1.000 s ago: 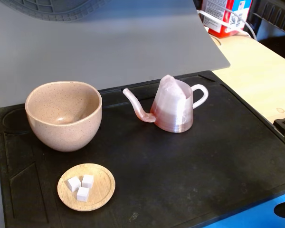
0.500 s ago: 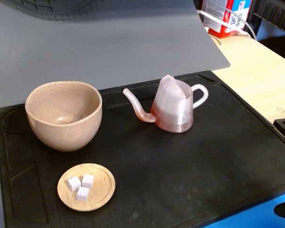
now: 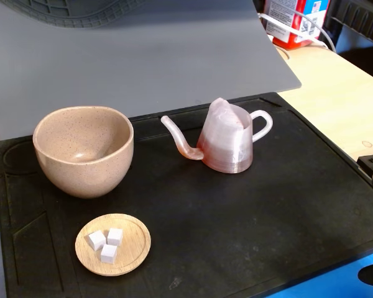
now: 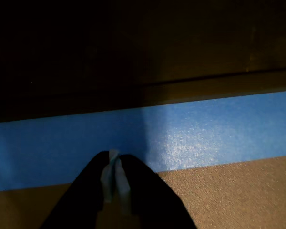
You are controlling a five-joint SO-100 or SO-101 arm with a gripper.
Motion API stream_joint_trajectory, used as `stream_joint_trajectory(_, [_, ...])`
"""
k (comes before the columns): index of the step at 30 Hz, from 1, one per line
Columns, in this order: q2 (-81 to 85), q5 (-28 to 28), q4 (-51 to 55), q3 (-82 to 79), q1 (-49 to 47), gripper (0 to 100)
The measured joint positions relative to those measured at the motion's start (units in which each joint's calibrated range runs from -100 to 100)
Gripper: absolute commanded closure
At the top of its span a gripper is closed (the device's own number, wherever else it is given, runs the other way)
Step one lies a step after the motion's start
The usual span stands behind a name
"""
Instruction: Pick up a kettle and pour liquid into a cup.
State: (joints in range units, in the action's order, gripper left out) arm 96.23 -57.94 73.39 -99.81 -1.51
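The pale-pink ridged kettle (image 3: 227, 141) stands upright on the black mat (image 3: 248, 217) in the fixed view, its thin spout pointing left and its white loop handle on the right. Left of it sits the speckled beige-pink cup (image 3: 84, 149), upright, with no liquid visible inside. The liquid cannot be made out in the kettle. Only parts of the arm show at the right edge of the fixed view. In the wrist view my gripper (image 4: 113, 164) rises from the bottom edge, its two dark fingers pressed together with nothing between them, over a blue strip (image 4: 205, 133).
A small wooden dish (image 3: 113, 244) with three white cubes lies in front of the cup. A grey sheet (image 3: 143, 56) covers the table behind the mat. A red carton (image 3: 295, 18) and cables stand at the back right. Pale wood tabletop (image 3: 336, 99) lies to the right.
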Motion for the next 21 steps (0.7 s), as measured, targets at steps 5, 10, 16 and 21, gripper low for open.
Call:
stream_joint_trajectory(5, [0.0,-0.2,0.0,0.0,0.0,99])
stream_joint_trajectory(10, [-0.1,-0.2,-1.1,0.0,0.0,99])
stream_joint_trajectory(16, [-1.1,-0.2,-14.4,0.0,0.1,99])
stream_joint_trajectory(21, [-1.3,-0.2,-31.5,0.0,0.1,99])
